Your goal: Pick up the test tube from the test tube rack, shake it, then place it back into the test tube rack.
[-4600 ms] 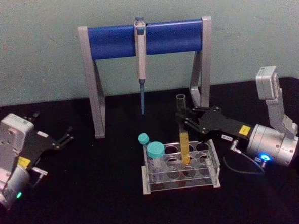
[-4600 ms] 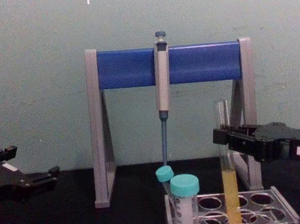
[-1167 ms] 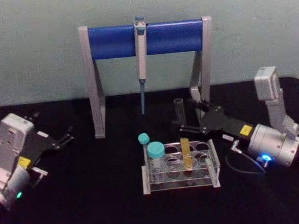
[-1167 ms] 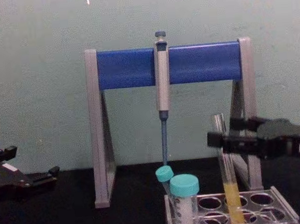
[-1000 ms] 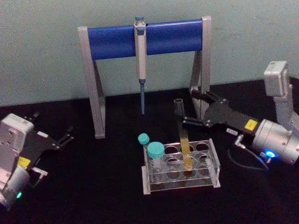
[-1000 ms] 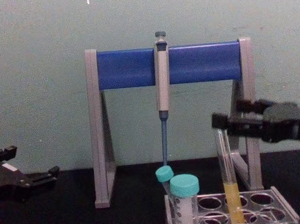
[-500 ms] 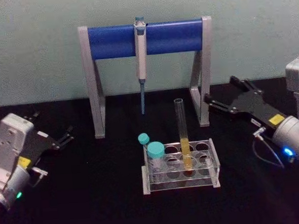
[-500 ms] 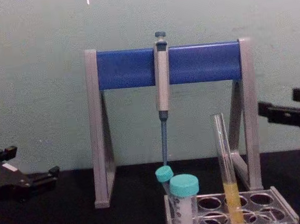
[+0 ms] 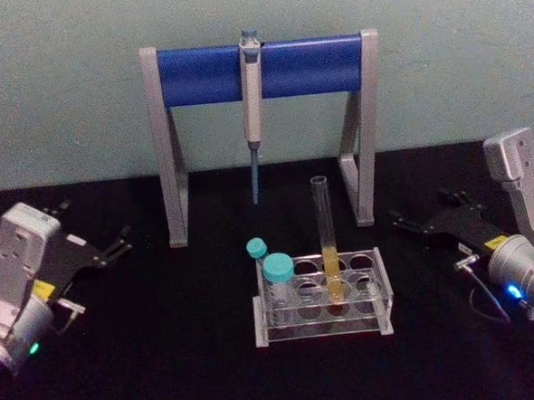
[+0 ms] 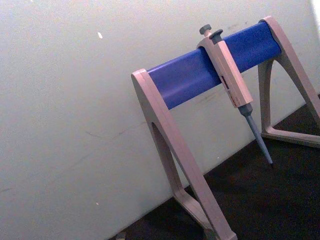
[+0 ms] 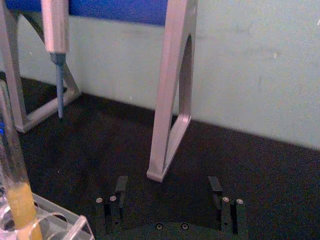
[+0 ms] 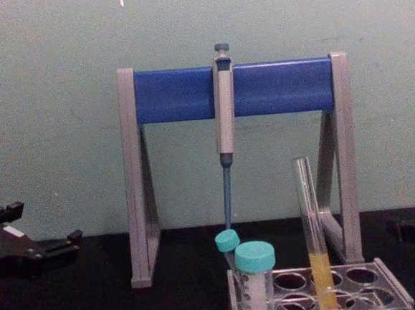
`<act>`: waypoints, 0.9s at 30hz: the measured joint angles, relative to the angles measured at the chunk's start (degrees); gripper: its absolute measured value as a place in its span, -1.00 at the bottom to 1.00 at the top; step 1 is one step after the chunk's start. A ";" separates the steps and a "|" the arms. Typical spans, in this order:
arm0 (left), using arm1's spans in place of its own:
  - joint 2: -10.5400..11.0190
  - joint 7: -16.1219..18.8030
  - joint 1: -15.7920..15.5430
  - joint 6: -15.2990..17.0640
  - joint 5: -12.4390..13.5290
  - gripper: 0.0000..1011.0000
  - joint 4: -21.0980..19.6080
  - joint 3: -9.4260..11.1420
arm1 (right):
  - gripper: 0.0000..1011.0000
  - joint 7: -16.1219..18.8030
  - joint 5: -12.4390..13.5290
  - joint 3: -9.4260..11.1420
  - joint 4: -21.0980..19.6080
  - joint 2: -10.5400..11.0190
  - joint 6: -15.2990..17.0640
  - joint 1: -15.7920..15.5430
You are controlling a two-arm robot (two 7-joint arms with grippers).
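- Head view: the test tube (image 9: 325, 237) stands in the test tube rack (image 9: 323, 298); the right gripper (image 9: 423, 223) sits well to its right, the left gripper (image 9: 114, 246) parked far left, fingers apart.
- Right wrist view: the right gripper's jaws are spread, holding nothing.
- Chest view: thin, uncapped, slippery glass; likely best pinched gently on the bare upper wall, kept upright.

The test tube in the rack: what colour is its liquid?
Yellow, in the test tube; clearest in the chest view.

Test tube (image 9: 325, 235): long, slim, uncapped clear glass, its lower part filled with yellow liquid, seated in a hole of the rack and leaning slightly. Test tube rack (image 9: 380, 313): low clear-plastic frame with rows of round holes in its top plate, resting on the black tabletop.
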 joint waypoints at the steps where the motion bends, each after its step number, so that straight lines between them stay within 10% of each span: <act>1: 0.00 0.00 0.00 0.00 0.00 0.98 0.00 0.00 | 0.98 0.00 -0.03 0.01 0.20 -0.13 0.44 0.06; 27: 0.00 0.00 0.00 0.00 0.00 0.98 0.00 0.00 | 0.98 0.05 -0.03 0.41 1.07 -0.77 1.19 0.24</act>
